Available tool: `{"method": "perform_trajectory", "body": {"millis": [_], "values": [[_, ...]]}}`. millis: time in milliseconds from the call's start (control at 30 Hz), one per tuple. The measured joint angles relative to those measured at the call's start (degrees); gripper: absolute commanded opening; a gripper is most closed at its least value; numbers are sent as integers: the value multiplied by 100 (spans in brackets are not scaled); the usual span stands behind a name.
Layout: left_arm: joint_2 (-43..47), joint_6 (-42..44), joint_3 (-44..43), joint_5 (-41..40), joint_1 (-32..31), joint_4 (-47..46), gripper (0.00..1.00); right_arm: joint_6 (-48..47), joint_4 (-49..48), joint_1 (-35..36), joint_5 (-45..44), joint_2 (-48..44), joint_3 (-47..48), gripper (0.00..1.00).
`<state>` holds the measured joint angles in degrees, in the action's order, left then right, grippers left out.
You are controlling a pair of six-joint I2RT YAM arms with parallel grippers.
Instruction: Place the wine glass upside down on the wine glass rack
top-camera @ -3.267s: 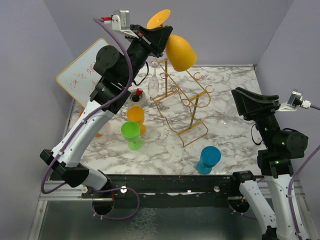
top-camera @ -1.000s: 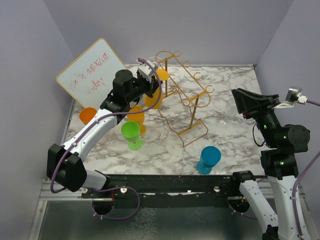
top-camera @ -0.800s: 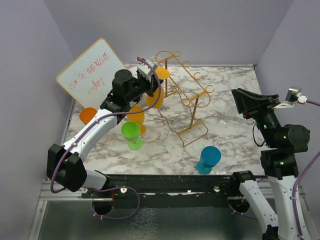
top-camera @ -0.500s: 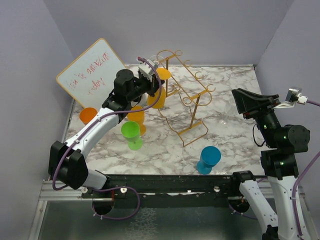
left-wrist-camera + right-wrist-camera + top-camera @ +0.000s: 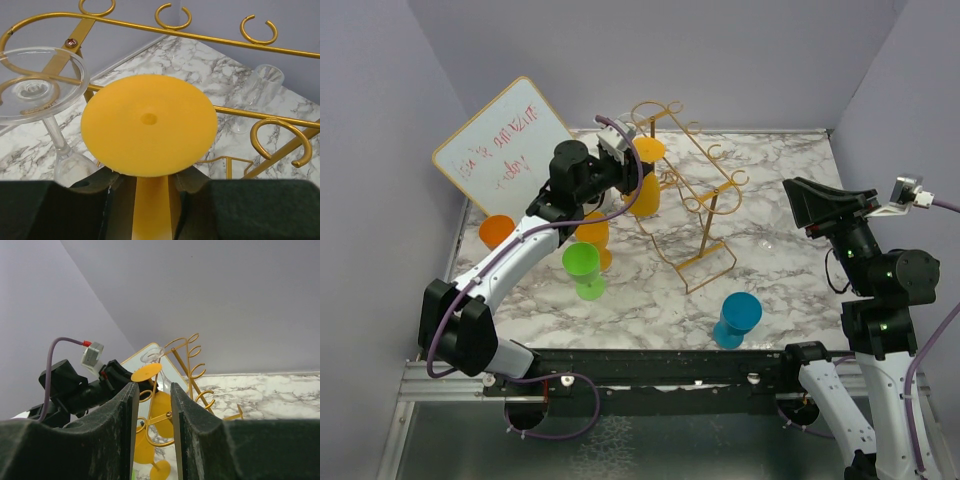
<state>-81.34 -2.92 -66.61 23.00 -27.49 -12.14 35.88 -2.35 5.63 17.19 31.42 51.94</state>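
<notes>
Marble worktop [image 5: 790, 290], lilac walls. Fingers of the left hand [image 5: 152, 200] flank the stem of the yellow glass [image 5: 149, 125]; gripping or slack, I cannot tell. Just above them its foot sits upturned among the rails of the rack [image 5: 235, 112], seemingly hung. What remains is letting go and withdrawing. The right hand [image 5: 152, 390], far off, stands part open and empty.

A whiteboard [image 5: 500, 148] with red writing leans at the far left of the marbled tabletop [image 5: 770, 260]. Near it sits an orange cup [image 5: 496, 231]. To the right, an orange goblet [image 5: 591, 232] stands just behind a green goblet [image 5: 582, 268]. A blue goblet [image 5: 737, 318] stands near the front edge, right of centre.
</notes>
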Motion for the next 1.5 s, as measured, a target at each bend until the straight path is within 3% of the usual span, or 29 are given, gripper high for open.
{"method": "perform_trajectory", "body": {"millis": [367, 667, 733, 1067, 1300, 1500], "values": [[343, -232, 400, -24, 0, 109, 63, -46, 422, 0, -138, 0, 9, 42], [1333, -632, 927, -339, 0, 527, 87, -378, 2214, 0, -501, 245, 439, 52], [1615, -748, 1029, -415, 0, 629, 98, -448, 2754, 0, -601, 321, 568, 52], [2824, -1261, 1419, -767, 0, 1281, 99, -1054, 5801, 0, -614, 804, 949, 60], [3351, -1484, 1818, -949, 0, 1346, 99, -1333, 7071, 0, -365, 704, 688, 69], [3626, -1576, 2216, -1110, 0, 1123, 99, -1429, 7681, 0, 55, 520, 529, 71]]}}
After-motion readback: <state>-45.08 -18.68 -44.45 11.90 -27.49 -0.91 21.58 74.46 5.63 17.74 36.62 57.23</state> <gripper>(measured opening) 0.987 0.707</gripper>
